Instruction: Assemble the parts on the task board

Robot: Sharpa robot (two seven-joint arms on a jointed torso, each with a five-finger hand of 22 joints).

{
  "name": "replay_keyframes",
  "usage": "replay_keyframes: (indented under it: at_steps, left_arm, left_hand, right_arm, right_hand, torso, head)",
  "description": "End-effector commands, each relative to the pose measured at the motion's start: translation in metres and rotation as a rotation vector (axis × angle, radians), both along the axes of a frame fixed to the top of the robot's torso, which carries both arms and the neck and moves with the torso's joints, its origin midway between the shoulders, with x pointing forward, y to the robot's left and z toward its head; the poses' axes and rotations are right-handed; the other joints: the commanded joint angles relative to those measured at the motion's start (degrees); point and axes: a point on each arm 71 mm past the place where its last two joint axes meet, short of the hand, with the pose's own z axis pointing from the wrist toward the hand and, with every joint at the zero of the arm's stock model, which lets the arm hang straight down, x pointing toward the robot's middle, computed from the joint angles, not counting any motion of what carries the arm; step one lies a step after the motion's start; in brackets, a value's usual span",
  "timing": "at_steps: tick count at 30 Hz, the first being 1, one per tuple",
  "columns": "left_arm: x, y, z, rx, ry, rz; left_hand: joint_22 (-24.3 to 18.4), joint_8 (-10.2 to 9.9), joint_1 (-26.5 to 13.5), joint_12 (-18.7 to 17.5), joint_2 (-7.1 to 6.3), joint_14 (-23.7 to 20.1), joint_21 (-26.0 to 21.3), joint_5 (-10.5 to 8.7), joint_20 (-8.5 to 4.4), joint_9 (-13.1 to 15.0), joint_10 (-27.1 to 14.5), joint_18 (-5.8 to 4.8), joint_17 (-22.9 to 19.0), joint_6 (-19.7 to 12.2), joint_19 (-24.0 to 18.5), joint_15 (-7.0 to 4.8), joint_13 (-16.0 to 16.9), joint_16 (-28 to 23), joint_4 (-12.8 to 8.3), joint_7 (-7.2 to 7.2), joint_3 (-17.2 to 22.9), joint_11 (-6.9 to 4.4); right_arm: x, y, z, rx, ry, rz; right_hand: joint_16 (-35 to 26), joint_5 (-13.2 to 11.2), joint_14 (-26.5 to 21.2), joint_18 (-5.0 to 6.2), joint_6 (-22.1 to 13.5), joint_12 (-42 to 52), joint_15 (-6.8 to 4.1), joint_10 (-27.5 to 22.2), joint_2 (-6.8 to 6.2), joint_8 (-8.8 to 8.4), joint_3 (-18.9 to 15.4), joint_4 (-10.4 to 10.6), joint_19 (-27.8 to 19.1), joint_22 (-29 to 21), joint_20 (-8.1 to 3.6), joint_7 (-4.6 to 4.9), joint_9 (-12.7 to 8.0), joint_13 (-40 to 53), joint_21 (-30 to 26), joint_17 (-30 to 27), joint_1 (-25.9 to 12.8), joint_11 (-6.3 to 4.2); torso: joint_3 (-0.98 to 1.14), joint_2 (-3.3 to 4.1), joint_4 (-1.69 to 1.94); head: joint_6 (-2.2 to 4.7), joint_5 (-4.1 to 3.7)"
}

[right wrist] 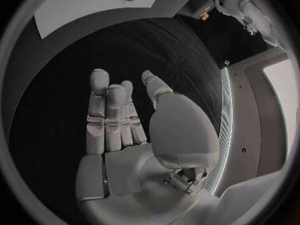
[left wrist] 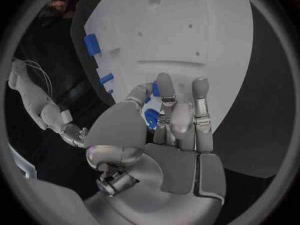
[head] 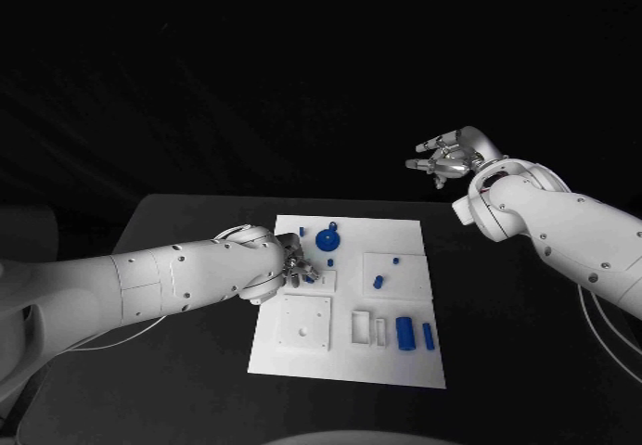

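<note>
The white task board (head: 351, 366) lies in the middle of the black table. My left hand (head: 288, 264) hovers low over the board's left side and pinches a small blue part (left wrist: 151, 118) between thumb and fingers (left wrist: 167, 92). A blue gear (head: 327, 243) stands on the board just beyond that hand. My right hand (head: 455, 158) is raised past the table's far right corner, fingers apart and holding nothing; its palm (right wrist: 125, 130) faces the black cloth beyond the table, well away from the board (right wrist: 81, 5).
Two blue cylinders (head: 405, 333) (head: 429, 336) lie at the board's near right, next to white slots (head: 361, 326). Small blue pieces (head: 378, 281) (head: 396, 260) sit on a raised square at right. A white square block (head: 305, 323) sits near left.
</note>
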Motion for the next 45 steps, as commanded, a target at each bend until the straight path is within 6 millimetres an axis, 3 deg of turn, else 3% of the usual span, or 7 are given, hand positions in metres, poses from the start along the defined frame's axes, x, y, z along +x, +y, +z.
replay_keyframes:
  at_steps: [1, 21, 33, 45]
  left_arm:
    - [-0.0030, -0.0061, -0.0033, -0.012, 0.006, -0.029]
    - [-0.0021, -0.0049, -0.0048, -0.004, 0.007, -0.034]
    - [-0.0026, -0.0053, -0.0053, 0.000, 0.015, -0.043]
    - [-0.0022, -0.0050, -0.0052, 0.003, 0.011, -0.045]
  left_hand:
    - [1.05, 0.17, 0.71, 0.29, 0.25, 0.22, 0.22, -0.40, 0.12, 10.87, 2.24, 0.81, -0.09, 9.17, 0.26, -0.14, -0.09, 0.03, -1.43, -6.10, 2.09, -1.11]
    - [1.03, 0.18, 1.61, 0.58, -1.89, 0.17, -0.14, -2.46, 0.17, 10.82, 2.24, 0.74, -0.46, 9.29, 0.41, -0.19, -0.68, -0.18, 3.63, -6.31, 0.06, -1.07]
    - [1.04, 0.19, 2.58, 0.54, -2.77, 0.06, -0.36, -4.26, 0.23, 10.50, 2.25, 0.74, -0.58, 9.35, 0.43, -0.19, -0.78, -0.18, 5.52, -6.38, -1.30, -1.08]
    - [1.04, 0.18, 2.69, 0.54, -2.97, 0.06, -0.41, -4.90, 0.30, 10.52, 2.24, 0.81, -0.66, 9.34, 0.46, -0.19, -0.79, -0.21, 5.86, -6.39, -1.60, -1.07]
  right_arm:
    - [-0.0002, 0.0016, -0.0005, -0.009, 0.001, 0.014]
    - [-0.0005, 0.0029, -0.0006, -0.008, 0.001, 0.019]
    - [-0.0006, 0.0038, -0.0007, -0.007, 0.003, 0.022]
    - [-0.0006, 0.0041, -0.0006, -0.007, 0.002, 0.022]
  right_hand:
    - [-0.02, 0.19, -0.42, 0.10, -0.14, 0.35, 0.00, -0.31, 0.36, 0.00, -0.23, 0.02, 2.09, -0.05, -0.43, 0.08, 0.08, -0.05, -0.28, -0.08, -0.22, -0.01]
    - [-0.03, 0.24, -0.43, 0.10, -0.14, 0.35, 0.02, -0.32, 0.38, 0.00, -0.24, 0.09, 2.09, -0.07, -0.43, 0.10, 0.09, -0.07, -0.29, -0.09, -0.29, 0.00]
    - [-0.09, 0.42, -0.47, 0.11, -0.19, 0.39, 0.03, -0.38, 0.38, 0.01, -0.30, 0.28, 2.07, -0.18, -0.41, 0.10, 0.09, -0.14, -0.51, -0.15, -0.40, 0.02]
    - [-0.11, 0.54, -0.47, 0.12, -0.21, 0.41, 0.04, -0.37, 0.38, 0.00, -0.32, 0.33, 2.07, -0.20, -0.41, 0.11, 0.09, -0.16, -0.56, -0.16, -0.42, 0.02]
  torso:
    - [0.02, 0.01, 0.01]
    - [0.05, 0.04, -0.01]
    - [0.06, -0.02, 0.00]
    - [0.04, 0.00, 0.03]
  head:
    - [-0.07, -0.02]
    - [-0.37, -0.20]
    - [-0.53, -0.35]
    - [-0.53, -0.42]
